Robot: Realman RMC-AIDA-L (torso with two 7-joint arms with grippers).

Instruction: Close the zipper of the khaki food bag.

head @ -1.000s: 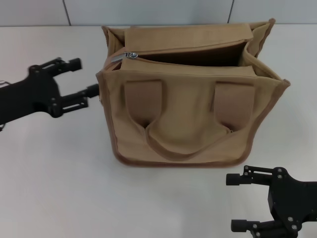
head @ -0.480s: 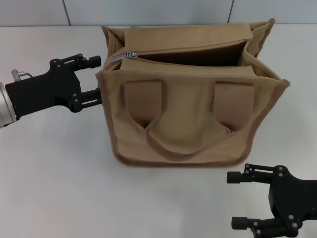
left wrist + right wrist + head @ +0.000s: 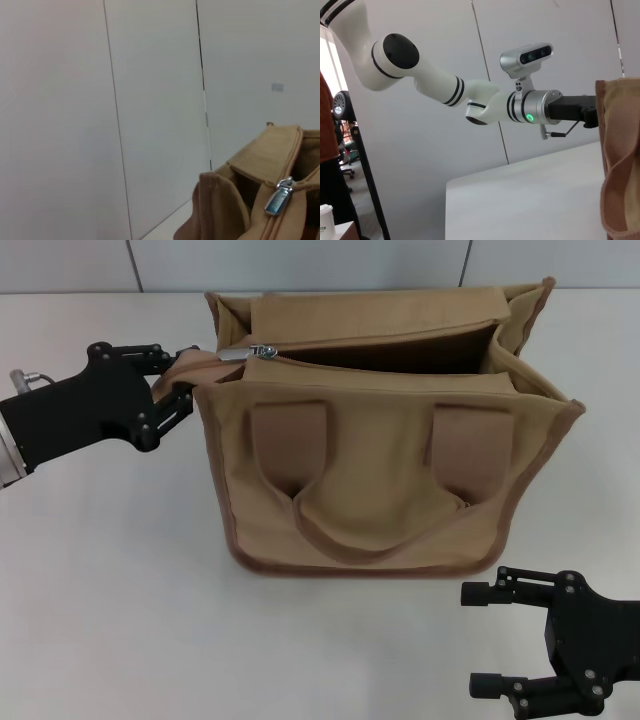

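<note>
The khaki food bag stands on the white table, handle side towards me, its top gaping open. The zipper's silver slider sits at the bag's left end; it also shows in the left wrist view. My left gripper is at the bag's top left corner, its fingers closing on the tan fabric end there. My right gripper is open and empty, low at the front right, apart from the bag. The right wrist view shows the bag's edge and the left arm.
The white table has bare surface to the left and front of the bag. A grey panelled wall runs close behind the bag's back edge.
My left gripper has moved right to the bag's top left corner and is closing on the fabric end, pulling it slightly outward. The right gripper has stayed put.
</note>
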